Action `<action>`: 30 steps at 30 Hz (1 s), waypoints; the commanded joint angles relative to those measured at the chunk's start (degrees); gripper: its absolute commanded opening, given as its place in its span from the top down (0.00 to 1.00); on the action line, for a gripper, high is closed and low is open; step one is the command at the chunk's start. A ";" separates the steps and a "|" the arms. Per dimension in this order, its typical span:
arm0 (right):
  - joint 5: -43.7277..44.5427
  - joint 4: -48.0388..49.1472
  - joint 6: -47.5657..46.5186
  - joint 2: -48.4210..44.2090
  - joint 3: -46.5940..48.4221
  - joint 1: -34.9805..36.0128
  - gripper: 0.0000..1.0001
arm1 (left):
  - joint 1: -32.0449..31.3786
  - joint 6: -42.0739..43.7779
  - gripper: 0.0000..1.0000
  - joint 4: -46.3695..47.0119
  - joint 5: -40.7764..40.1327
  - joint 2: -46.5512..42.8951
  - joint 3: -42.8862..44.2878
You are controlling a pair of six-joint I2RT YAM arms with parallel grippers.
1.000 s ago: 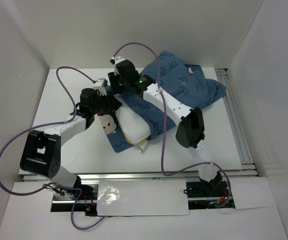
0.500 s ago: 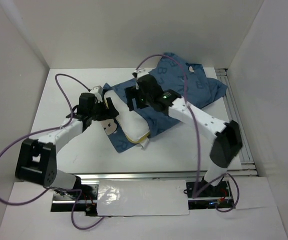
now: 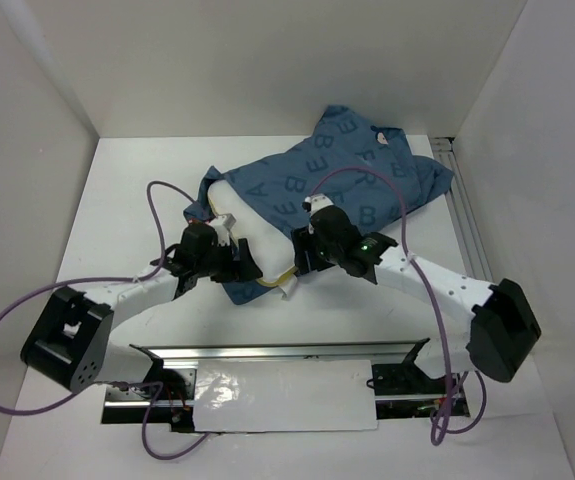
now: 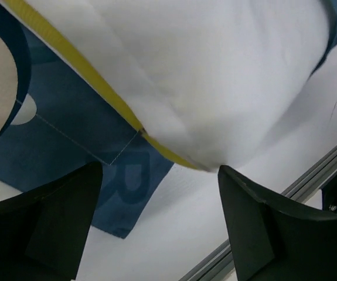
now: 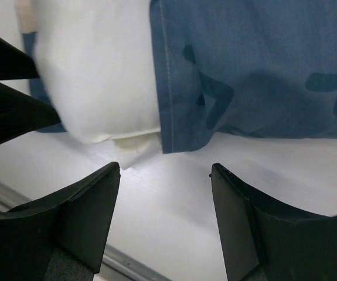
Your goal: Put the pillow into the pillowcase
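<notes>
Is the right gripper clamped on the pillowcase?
No, the right gripper is open with nothing between its fingers; the pillowcase hem and the pillow lie just beyond the tips.

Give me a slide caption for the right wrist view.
Open right gripper above the table, facing the pillowcase hem with the pillow poking out.

White table (image 3: 137, 190), plain white walls (image 3: 267, 60), metal rail (image 3: 472, 230)

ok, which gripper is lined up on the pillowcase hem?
The right gripper: the pillowcase hem lies just ahead of its open fingers. The left gripper faces the pillow, at its yellow band.
</notes>
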 commanded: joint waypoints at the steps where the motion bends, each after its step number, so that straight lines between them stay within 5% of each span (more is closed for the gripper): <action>1: 4.29 3.81 -0.84 4.65 2.53 0.66 0.30 | -0.90 -2.39 0.10 6.93 3.59 6.06 4.48; 7: 9.57 3.89 -2.51 15.65 7.11 0.14 0.38 | -0.91 -1.16 0.47 6.41 6.94 13.91 11.96; 9: 10.37 2.49 -1.54 18.02 8.77 0.13 0.54 | -0.91 -1.16 0.74 6.41 7.57 15.14 13.36; 10: 10.37 2.49 -1.02 18.03 8.78 0.13 0.70 | -0.91 -0.63 0.92 5.89 7.57 15.15 13.89; 11: 10.37 2.49 -1.01 16.99 8.78 0.13 0.78 | -0.39 -0.63 1.00 5.88 7.57 15.15 14.42; 13: 10.97 2.49 -1.01 14.01 8.25 0.13 1.00 | -0.38 0.15 1.00 6.49 6.95 14.45 14.95; 19: 7.74 -2.08 -1.54 4.77 6.15 3.11 1.00 | -0.38 -0.54 1.00 11.15 6.26 11.02 13.10; 24: -6.56 -6.38 -3.20 -2.09 6.67 8.03 1.00 | -0.38 -3.43 1.00 11.33 4.40 13.73 17.75; 30: -5.55 -8.32 0.31 -4.12 4.75 9.98 1.00 | -0.91 -6.42 1.00 14.67 2.66 13.92 18.55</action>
